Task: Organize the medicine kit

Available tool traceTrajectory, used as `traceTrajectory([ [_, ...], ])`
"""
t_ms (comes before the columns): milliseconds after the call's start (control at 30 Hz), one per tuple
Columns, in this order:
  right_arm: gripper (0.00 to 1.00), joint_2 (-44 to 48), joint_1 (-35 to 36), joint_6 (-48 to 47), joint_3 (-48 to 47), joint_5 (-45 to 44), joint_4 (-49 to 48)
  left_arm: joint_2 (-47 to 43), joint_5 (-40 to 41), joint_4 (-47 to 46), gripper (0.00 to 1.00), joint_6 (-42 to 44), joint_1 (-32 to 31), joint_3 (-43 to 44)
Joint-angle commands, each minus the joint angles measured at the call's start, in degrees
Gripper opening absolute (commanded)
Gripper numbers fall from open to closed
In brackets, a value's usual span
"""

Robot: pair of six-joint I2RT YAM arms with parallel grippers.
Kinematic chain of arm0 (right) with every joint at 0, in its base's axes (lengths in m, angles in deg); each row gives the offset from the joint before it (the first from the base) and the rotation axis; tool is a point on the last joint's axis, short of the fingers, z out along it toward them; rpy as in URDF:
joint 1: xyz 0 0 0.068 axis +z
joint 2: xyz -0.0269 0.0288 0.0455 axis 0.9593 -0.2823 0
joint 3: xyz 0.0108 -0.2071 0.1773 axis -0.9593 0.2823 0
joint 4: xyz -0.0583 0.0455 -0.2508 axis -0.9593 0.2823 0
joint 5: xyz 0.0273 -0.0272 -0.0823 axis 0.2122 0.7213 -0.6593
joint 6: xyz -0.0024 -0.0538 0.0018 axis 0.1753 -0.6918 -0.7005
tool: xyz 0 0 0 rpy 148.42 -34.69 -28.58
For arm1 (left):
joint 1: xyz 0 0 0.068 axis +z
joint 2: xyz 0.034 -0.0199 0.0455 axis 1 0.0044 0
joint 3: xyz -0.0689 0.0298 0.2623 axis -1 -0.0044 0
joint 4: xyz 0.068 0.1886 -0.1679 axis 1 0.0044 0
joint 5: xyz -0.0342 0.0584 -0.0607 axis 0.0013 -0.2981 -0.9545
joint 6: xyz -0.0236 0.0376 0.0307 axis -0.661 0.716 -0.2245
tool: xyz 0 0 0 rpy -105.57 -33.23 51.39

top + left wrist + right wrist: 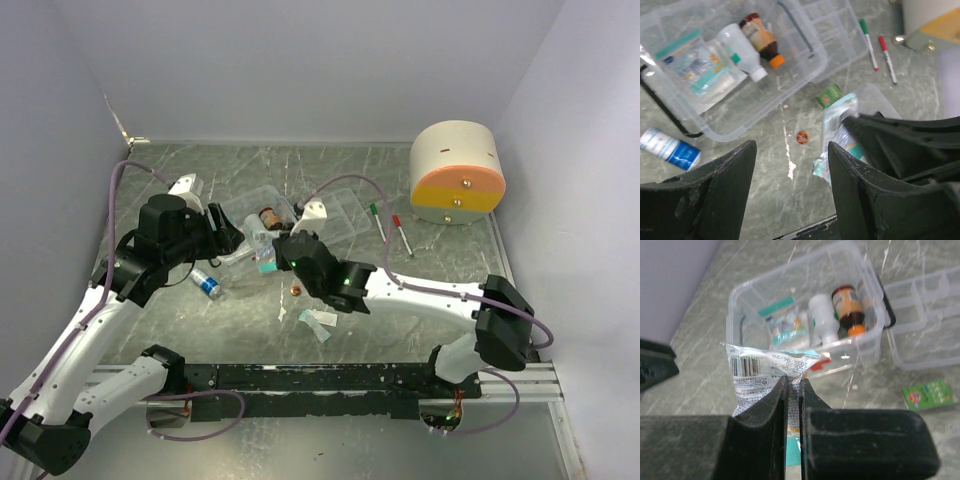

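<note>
The medicine kit (248,194) is a clear box lying open at mid-table, with its divided tray insert (345,212) beside it on the right. Inside the kit (790,271) lie a white bottle (821,320), a brown bottle with an orange cap (847,307) and a teal-striped packet (785,325). My right gripper (792,382) is shut on a white barcoded packet (760,367), held up just in front of the kit. My left gripper (790,165) hangs open over bare table beside it, nothing between its fingers.
A blue-and-white tube (206,284) lies left of the kit, an orange ring (296,291) and small packets (320,320) in front. A green sachet (828,95) is near the tray. Green (378,222) and red (402,235) pens lie right. A round-topped chest of drawers stands at back right.
</note>
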Motion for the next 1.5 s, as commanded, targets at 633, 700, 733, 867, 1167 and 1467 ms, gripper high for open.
traceTrajectory([
  [633,0.04,-36.1,-8.5,-22.0,-36.0,16.1,0.6,-11.1,35.7,10.7,0.70,-5.9,-0.1,5.8],
  [700,0.04,-38.3,-8.7,-22.3,-37.8,16.9,1.9,-11.0,35.5,10.9,0.70,-6.0,-0.2,5.8],
  [733,0.04,-39.1,-8.9,-22.2,-38.6,17.0,2.4,-10.9,35.4,10.9,0.70,-6.0,-0.2,5.7],
  [867,0.04,-42.3,-9.3,-22.1,-40.8,17.3,3.8,-10.1,34.6,10.7,0.70,-5.6,-0.2,5.8],
  [1167,0.06,-49.7,-9.6,-23.2,-48.8,19.1,7.2,-9.5,34.0,11.4,0.70,-4.7,-0.2,6.4],
  [1467,0.20,-51.3,-9.7,-22.8,-50.8,20.5,8.9,-10.2,34.2,11.8,0.70,-4.6,-0.2,6.1],
])
